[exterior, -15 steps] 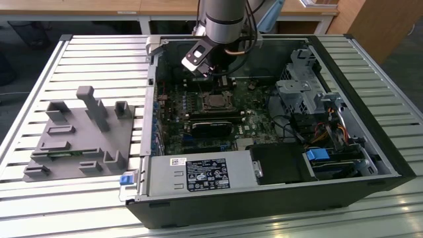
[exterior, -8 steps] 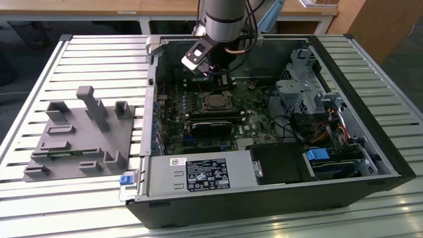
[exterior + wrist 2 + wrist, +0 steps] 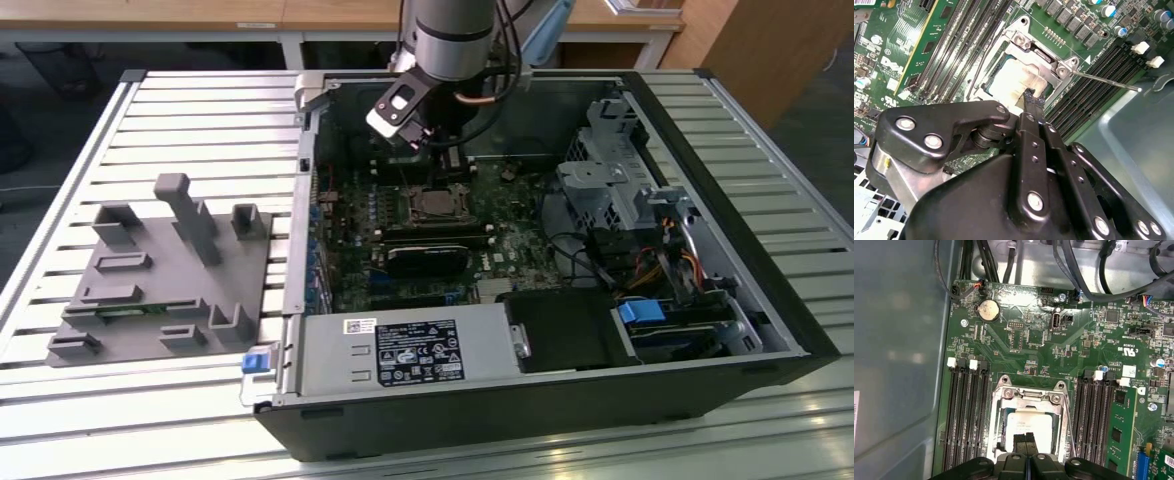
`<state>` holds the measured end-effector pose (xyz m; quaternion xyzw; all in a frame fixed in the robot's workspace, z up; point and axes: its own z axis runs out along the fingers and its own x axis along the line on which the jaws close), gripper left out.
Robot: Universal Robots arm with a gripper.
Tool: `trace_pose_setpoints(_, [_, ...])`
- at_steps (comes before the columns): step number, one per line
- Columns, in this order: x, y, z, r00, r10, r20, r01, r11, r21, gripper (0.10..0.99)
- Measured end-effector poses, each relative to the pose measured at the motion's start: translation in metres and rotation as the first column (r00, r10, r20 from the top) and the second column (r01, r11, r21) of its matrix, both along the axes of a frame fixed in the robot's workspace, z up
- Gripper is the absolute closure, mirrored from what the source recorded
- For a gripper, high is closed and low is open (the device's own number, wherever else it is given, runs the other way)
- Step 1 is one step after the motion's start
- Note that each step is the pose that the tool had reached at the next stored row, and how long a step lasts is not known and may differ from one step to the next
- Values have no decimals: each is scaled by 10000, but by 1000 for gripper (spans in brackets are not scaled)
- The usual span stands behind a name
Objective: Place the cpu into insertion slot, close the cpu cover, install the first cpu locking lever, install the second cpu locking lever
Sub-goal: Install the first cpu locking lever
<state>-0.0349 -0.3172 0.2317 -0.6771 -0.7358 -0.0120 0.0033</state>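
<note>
The silvery cpu (image 3: 1029, 424) lies flat in the insertion slot (image 3: 434, 205) on the green motherboard. The metal cpu cover (image 3: 1029, 391) lies down around it, and the chip shows through the cover's square window. My gripper (image 3: 1026, 438) is shut with nothing between its black fingertips (image 3: 1031, 97), which hang right over the edge of the cpu (image 3: 1011, 82). A thin wire locking lever (image 3: 1104, 81) juts out from the cover's corner over the memory slots. The other lever (image 3: 979, 65) runs along the opposite side of the socket. In the exterior view the gripper (image 3: 447, 158) hangs just behind the socket.
Long black memory slots (image 3: 966, 410) flank the socket on both sides. A black graphics card (image 3: 427, 262) lies in front of the socket. Case walls (image 3: 721, 190), drive cages (image 3: 601, 180) and cables (image 3: 654, 265) crowd the exterior view's right. A grey fixture (image 3: 160, 270) stands outside the case.
</note>
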Motion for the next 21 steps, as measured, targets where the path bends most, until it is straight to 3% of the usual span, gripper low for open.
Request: trace_pose_setpoints(21, [0, 0, 99, 10000, 0, 2, 0, 10000, 2, 980])
